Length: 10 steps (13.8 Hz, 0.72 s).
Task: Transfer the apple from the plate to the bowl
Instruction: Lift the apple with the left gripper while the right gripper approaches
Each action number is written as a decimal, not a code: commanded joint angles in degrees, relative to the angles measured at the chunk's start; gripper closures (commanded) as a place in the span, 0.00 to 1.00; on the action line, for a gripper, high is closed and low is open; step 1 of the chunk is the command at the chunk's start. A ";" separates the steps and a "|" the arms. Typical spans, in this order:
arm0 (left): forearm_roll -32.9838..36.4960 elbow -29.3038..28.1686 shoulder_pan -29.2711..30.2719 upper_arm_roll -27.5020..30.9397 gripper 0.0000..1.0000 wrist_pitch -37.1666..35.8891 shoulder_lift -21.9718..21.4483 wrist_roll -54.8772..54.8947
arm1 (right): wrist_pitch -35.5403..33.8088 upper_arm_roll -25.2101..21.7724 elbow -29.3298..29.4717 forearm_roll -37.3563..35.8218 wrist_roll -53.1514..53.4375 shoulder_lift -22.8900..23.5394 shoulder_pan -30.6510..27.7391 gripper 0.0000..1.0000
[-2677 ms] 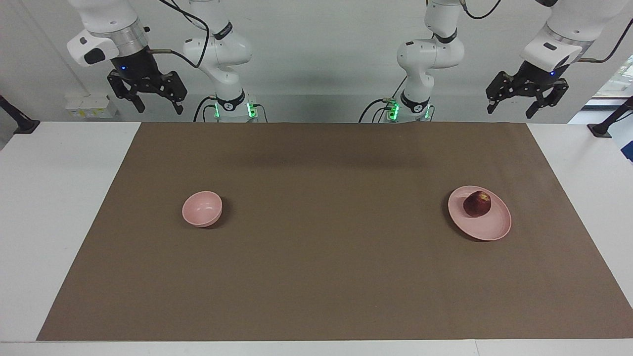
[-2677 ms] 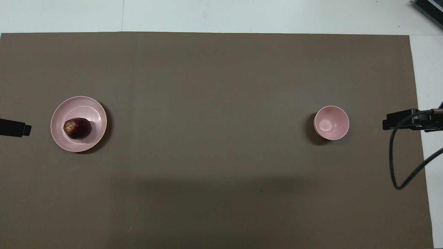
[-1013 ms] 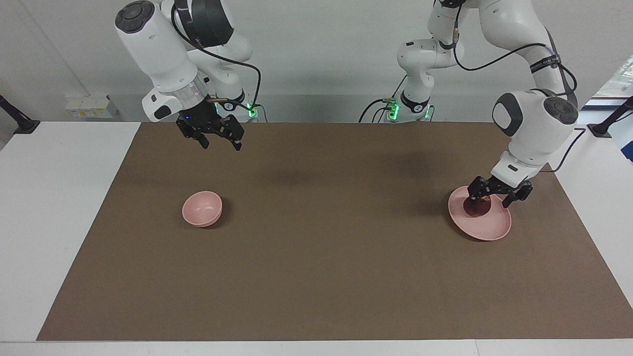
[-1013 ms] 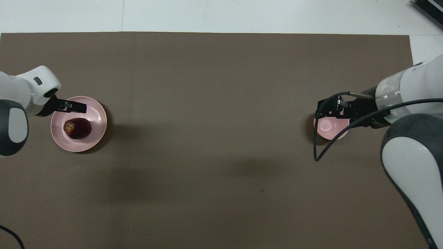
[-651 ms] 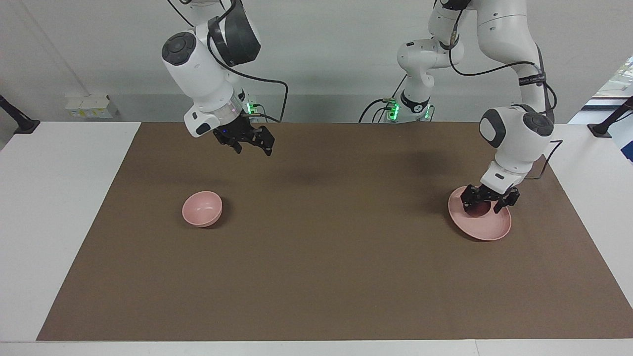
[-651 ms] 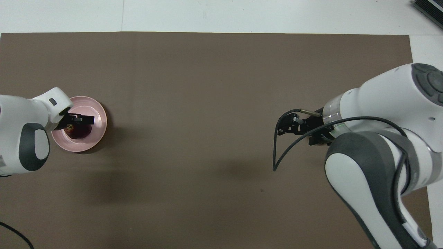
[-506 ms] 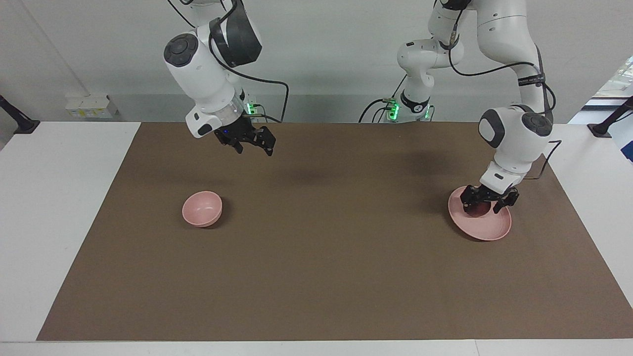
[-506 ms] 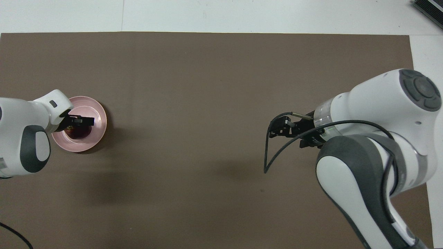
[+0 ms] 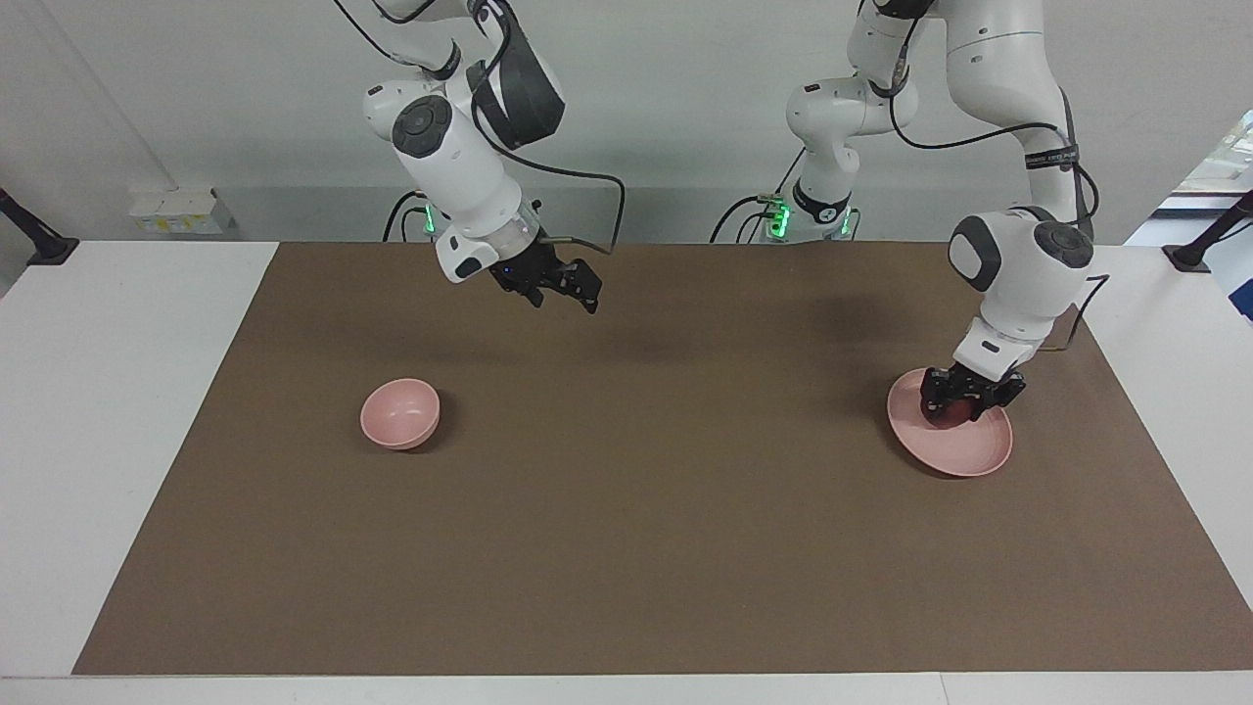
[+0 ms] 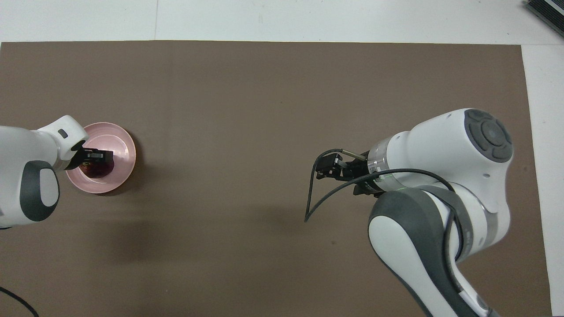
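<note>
Brown matting [image 9: 646, 509] covers most of a white table [image 9: 117, 411], with a pale wall [image 9: 666, 98] rising at the robots' end.

One apple [image 9: 946, 410] lies on the plate [image 9: 964, 452], on the part of it nearest the robots. In the overhead view about half of the apple [image 10: 98, 169] shows under the black fingers. One plate [image 10: 121, 152] sits on the mat toward the left arm's end of the table. The left gripper [image 9: 970, 399] is down on the plate with its fingers closing around the apple's two sides, not yet pinching it; from above, this gripper [image 10: 93, 159] covers about half of the fruit. Apple and plate touch, so the fruit has not left the dish.

One bowl [image 9: 400, 413] stands on the mat well apart from the plate, toward the right arm's end of the table, and about as far from the robots as the plate. In the overhead view the right arm's white body hides it.

Nothing lies on the mat between plate and bowl. The right gripper [image 9: 558, 284] hangs in the air over bare mat between them, closer to the bowl than to the plate, fingers spread and holding nothing; a black cable [image 10: 324, 189] loops from its wrist. From above, this gripper [image 10: 328, 168] points toward the plate.

Two arms, two grippers, one apple, one plate, one bowl.
</note>
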 commanded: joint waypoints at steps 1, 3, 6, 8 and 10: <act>0.19 0.66 0.29 -0.36 1.00 -1.07 -1.07 0.47 | 1.00 0.22 0.49 5.51 1.54 0.48 -0.75 0.00; 0.19 3.91 -0.24 -0.62 1.00 -1.77 -2.55 0.12 | 1.00 0.13 5.04 10.34 5.22 2.50 -1.10 0.00; -0.16 9.19 -2.08 -1.15 1.00 -8.86 -5.89 -0.14 | 2.49 0.05 9.72 17.98 10.77 4.88 -1.54 0.00; -6.27 12.17 -2.17 -2.64 1.00 -12.31 -6.26 -0.23 | 7.92 0.13 9.73 23.35 15.32 5.23 -0.84 0.00; -14.10 13.59 -2.17 -5.18 1.00 -11.71 -5.82 -2.32 | 13.20 0.31 9.81 26.26 24.61 5.49 0.04 0.00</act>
